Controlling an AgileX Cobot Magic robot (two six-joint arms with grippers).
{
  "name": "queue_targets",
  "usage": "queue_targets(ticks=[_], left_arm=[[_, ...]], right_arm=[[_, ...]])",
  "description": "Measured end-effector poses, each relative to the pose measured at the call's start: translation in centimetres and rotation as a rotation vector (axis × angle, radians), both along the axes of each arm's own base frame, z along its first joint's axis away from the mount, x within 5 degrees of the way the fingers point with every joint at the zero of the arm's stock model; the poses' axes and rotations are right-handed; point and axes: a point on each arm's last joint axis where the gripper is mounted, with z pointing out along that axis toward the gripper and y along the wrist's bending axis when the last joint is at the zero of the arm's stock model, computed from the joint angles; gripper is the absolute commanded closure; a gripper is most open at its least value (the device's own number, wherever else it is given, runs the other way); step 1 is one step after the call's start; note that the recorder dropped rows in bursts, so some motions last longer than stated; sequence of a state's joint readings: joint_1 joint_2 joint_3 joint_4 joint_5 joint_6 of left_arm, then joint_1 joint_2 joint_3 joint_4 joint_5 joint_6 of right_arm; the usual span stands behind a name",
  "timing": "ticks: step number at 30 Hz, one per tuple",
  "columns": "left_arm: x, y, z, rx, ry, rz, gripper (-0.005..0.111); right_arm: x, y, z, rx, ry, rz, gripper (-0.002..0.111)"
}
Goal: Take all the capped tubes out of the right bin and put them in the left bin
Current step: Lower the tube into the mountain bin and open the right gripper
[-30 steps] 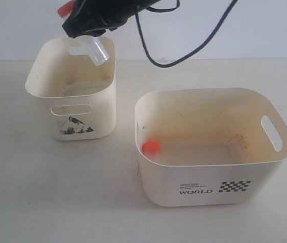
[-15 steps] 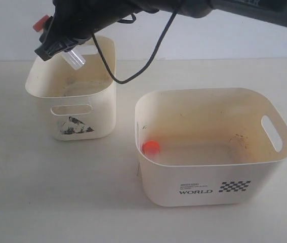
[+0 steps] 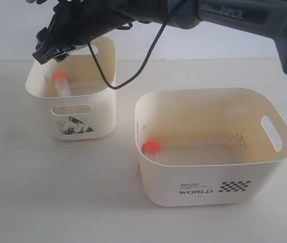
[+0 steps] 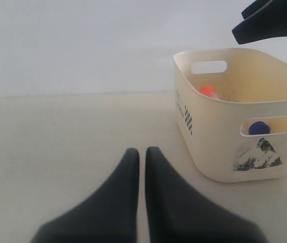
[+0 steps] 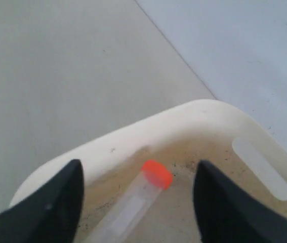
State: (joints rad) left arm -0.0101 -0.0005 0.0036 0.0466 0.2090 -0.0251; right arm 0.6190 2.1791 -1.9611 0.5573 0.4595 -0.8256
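The right end effector (image 3: 57,44) hangs above the narrower, taller cream plastic left bin (image 3: 103,104). Its black fingers (image 5: 57,202) are spread wide with nothing gripped between them. Below the gap, inside that bin, lies a small clear plastic tube with an orange-red screw cap (image 3: 59,81), apart from the fingers. In the left wrist view a blue round cap (image 4: 258,128) shows through the bin's oval handle slot, low inside the bin.

The left end effector (image 4: 142,152) sits well above the table (image 3: 42,192), short of the left bin, its fingers nearly pressed together and empty. The left bin stands near the table's far edge, on the left. The wider cream plastic right bin (image 3: 209,179), printed "WORLD", stands nearer the front edge and holds a second orange-red-capped tube (image 3: 151,148) against its left wall.
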Motion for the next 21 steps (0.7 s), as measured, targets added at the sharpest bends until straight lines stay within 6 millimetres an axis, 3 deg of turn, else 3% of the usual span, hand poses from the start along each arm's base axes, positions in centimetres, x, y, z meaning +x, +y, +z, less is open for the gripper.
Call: queue_targets(ticks=[2, 3, 12, 21], left_arm=[[0.0, 0.0, 0.0, 0.0, 0.0, 0.0, 0.102], [0.0, 0.0, 0.0, 0.0, 0.0, 0.0, 0.102], [0.0, 0.0, 0.0, 0.0, 0.0, 0.0, 0.102], [0.0, 0.0, 0.0, 0.0, 0.0, 0.0, 0.102]], right_arm=[[-0.3, 0.2, -0.1, -0.005, 0.023, 0.006, 0.102], [-0.5, 0.3, -0.3, -0.018, 0.037, 0.017, 0.108], [-2.5, -0.9, 2.0, -0.121, 0.122, 0.055, 0.109], [-7.3, -4.7, 7.2, -0.311, 0.292, 0.075, 0.109]])
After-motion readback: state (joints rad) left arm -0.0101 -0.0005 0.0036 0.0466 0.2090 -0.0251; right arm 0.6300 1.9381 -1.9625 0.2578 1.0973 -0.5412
